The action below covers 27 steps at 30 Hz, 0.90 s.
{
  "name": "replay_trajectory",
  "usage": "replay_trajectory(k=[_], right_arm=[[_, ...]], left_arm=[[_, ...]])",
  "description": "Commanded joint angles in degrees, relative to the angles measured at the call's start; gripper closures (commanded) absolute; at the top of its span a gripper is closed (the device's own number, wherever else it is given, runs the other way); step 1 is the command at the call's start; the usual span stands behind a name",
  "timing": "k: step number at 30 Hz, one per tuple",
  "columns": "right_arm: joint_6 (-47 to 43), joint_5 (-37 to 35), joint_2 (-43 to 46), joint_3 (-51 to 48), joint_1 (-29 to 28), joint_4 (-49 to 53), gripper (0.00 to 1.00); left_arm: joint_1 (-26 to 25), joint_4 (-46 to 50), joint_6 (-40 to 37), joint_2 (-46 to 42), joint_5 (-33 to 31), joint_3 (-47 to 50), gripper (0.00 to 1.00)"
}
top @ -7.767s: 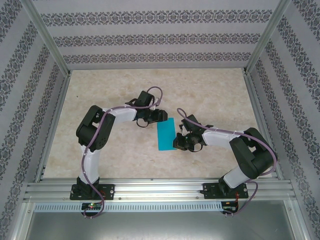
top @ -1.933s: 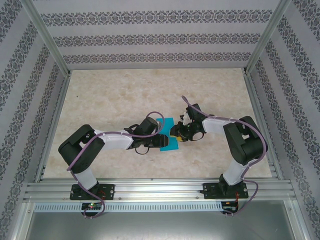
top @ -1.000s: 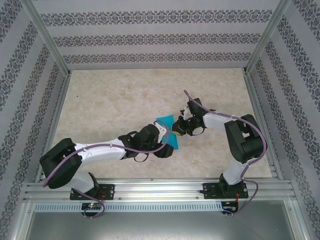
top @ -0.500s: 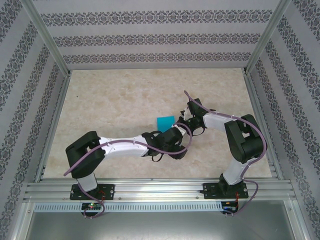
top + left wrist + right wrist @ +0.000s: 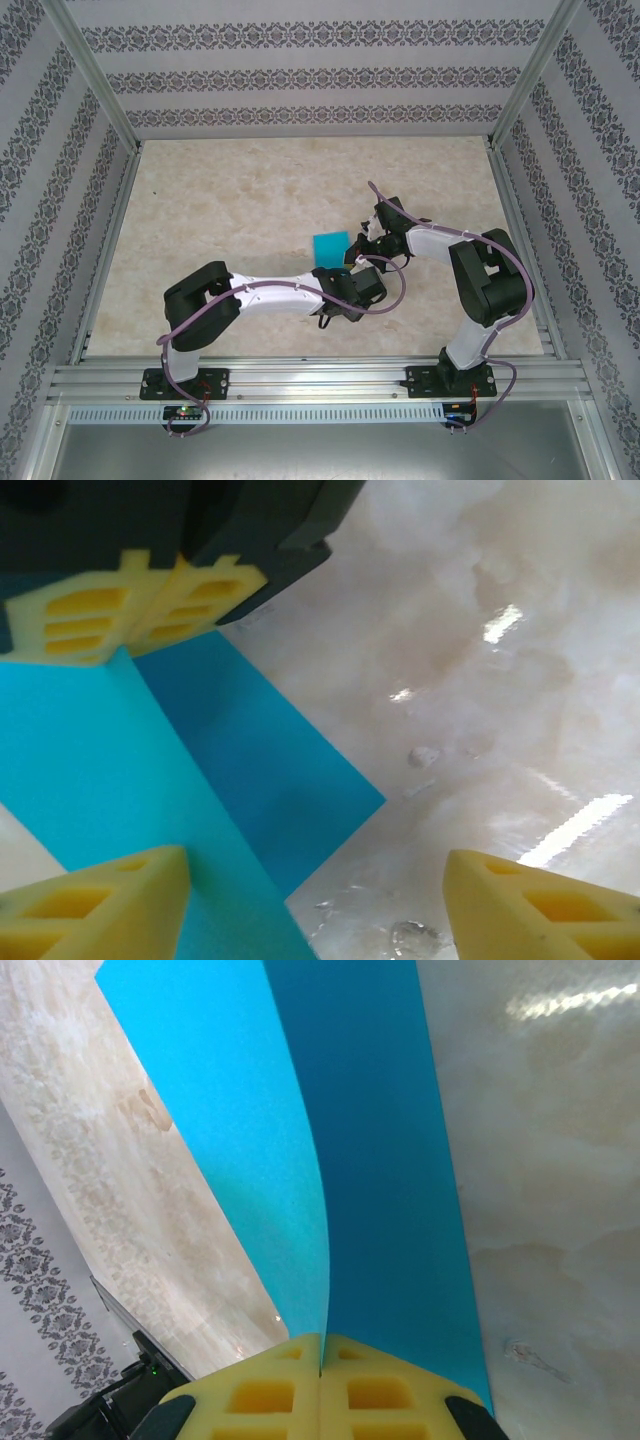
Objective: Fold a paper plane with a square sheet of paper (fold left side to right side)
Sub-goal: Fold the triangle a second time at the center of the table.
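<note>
Top external view: the square sheet of paper (image 5: 329,246) lies on the marbled table (image 5: 230,200), right of centre, showing as a bright teal patch. The right gripper (image 5: 358,250) is at the sheet's right edge. The left gripper (image 5: 358,280) sits just on the near side of the paper, its arm stretched low across the table from the left.

Left wrist view: the left gripper's yellow fingers (image 5: 100,900) stand wide apart with nothing clamped between them. The left finger sits over the paper's lower part; whether it touches cannot be told. The paper shows two teal faces meeting along a straight line, a lighter face to the left and a darker one to the right, with a corner resting on the table. The right gripper's pads (image 5: 140,600) are pressed together at the top of that line.

Right wrist view: the right gripper is closed tight on the paper. Two layers rise from the pinch, one curving away to the left, the other running flatter along the table.
</note>
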State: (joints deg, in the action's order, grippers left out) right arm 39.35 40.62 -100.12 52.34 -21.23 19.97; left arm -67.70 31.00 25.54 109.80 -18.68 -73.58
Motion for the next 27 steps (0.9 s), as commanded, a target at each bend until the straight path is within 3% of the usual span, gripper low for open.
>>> replay_trajectory(k=[1,21,27], right_arm=[[-0.2,0.4,0.4,0.3,0.1,0.7,0.94],[-1.6,-1.0,-0.2,0.9,0.1,2.4,0.93],[-2.2,-1.2,-0.3,1.7,0.1,3.1,0.92]], left_arm=[[-0.9,3.4,0.0,0.2,-3.5,-1.6,0.35],[-1.3,3.5,0.5,-0.9,-3.3,-1.6,0.75],[-1.2,3.3,1.0,-1.5,-3.2,-1.5,0.83]])
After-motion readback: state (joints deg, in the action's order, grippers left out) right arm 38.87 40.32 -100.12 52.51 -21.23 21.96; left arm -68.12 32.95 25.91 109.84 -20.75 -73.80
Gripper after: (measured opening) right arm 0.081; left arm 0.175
